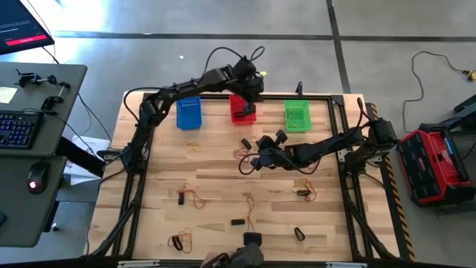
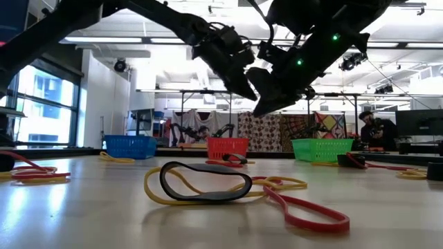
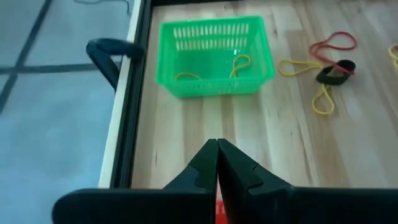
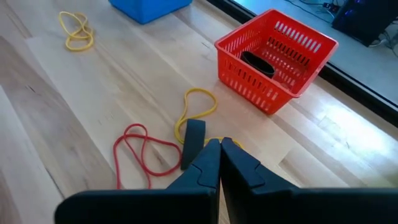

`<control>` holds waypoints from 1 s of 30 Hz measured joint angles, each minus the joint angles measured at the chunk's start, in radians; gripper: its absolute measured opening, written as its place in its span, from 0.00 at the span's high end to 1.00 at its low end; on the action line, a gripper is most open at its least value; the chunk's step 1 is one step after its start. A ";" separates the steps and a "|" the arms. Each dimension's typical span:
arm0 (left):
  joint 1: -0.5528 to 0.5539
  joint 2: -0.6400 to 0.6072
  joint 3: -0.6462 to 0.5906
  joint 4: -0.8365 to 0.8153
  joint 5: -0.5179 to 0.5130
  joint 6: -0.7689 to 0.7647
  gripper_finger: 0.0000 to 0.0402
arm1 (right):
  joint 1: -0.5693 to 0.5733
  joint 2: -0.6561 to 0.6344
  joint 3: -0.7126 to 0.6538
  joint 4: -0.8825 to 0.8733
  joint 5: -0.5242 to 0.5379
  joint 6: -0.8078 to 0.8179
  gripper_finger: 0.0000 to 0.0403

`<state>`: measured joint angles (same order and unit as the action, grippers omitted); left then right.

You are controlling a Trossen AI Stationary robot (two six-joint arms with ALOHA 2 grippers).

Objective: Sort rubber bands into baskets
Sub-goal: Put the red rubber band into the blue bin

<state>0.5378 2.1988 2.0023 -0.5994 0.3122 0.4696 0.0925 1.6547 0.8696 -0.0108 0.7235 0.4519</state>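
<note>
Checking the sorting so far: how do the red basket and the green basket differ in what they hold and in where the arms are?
The red basket holds a thick black band; the green basket holds thin yellow bands. The left gripper, shut, hangs over the red basket; no gripper is over the green basket. In the row, the red basket sits in the middle, the green at one end. Both are same-sized mesh baskets.

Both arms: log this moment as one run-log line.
left end effector: shut, above red basket, holding nothing | right end effector: shut, mid-table | green basket: yellow bands inside | red basket: black band inside
</note>
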 joint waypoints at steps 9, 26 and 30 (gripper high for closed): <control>0.001 -0.081 -0.261 0.239 -0.003 -0.039 1.00 | 0.007 0.000 0.000 0.013 0.002 -0.003 1.00; -0.045 -0.657 -1.103 0.799 -0.007 -0.175 1.00 | 0.017 0.000 0.000 0.017 -0.159 -0.006 1.00; -0.091 -0.781 -1.273 0.930 -0.008 -0.233 1.00 | 0.031 0.000 -0.001 0.003 -0.247 -0.051 0.99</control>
<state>0.4469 1.4174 0.7297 0.3305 0.3043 0.2362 0.1230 1.6547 0.8688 -0.0076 0.4768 0.4004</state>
